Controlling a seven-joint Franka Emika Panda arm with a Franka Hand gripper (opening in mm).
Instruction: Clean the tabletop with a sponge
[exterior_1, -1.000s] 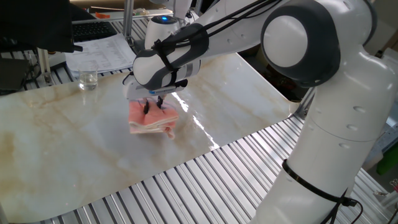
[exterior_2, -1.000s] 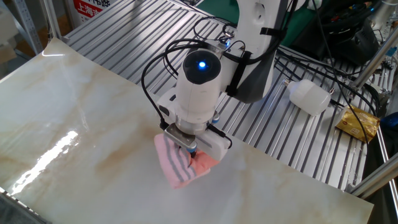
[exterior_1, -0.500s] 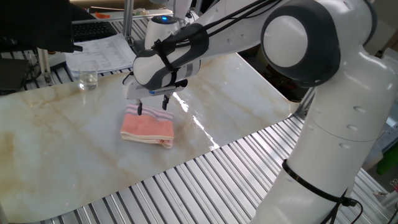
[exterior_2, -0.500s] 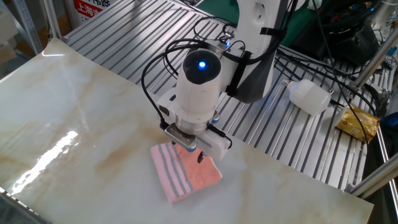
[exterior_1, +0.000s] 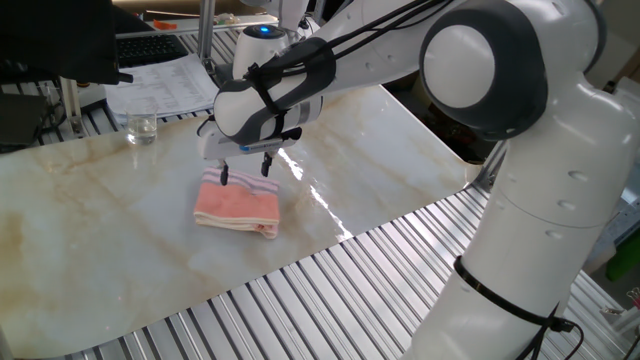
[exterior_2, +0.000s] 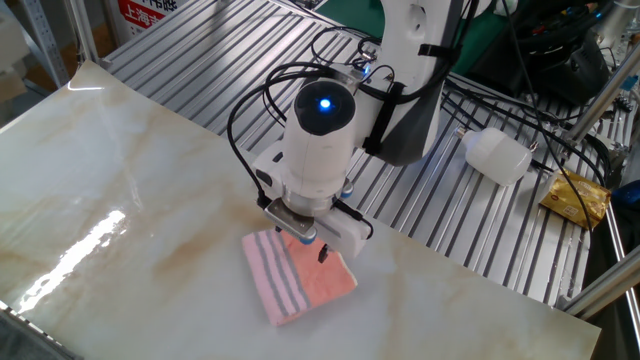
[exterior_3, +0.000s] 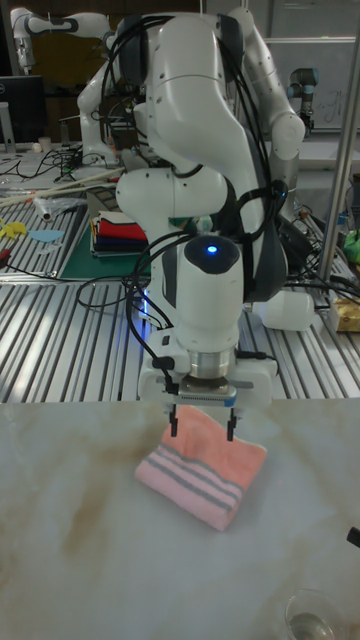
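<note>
The salmon-pink towel lies flat on the cream marble tabletop, its grey-and-white stripes along one edge. My gripper hangs just above the towel's far edge. It is open, with the two black fingertips spread apart and nothing between them. The towel is free of the fingers.
A clear glass stands on the tabletop's edge. Ribbed metal slats surround the slab. A white plastic bottle and a yellow packet lie on the slats beside the arm's base. Papers sit behind the glass.
A second ago my gripper was shut on the bunched towel. It has since opened, and the towel has dropped flat on the tabletop. Nothing moved in the last half second.
</note>
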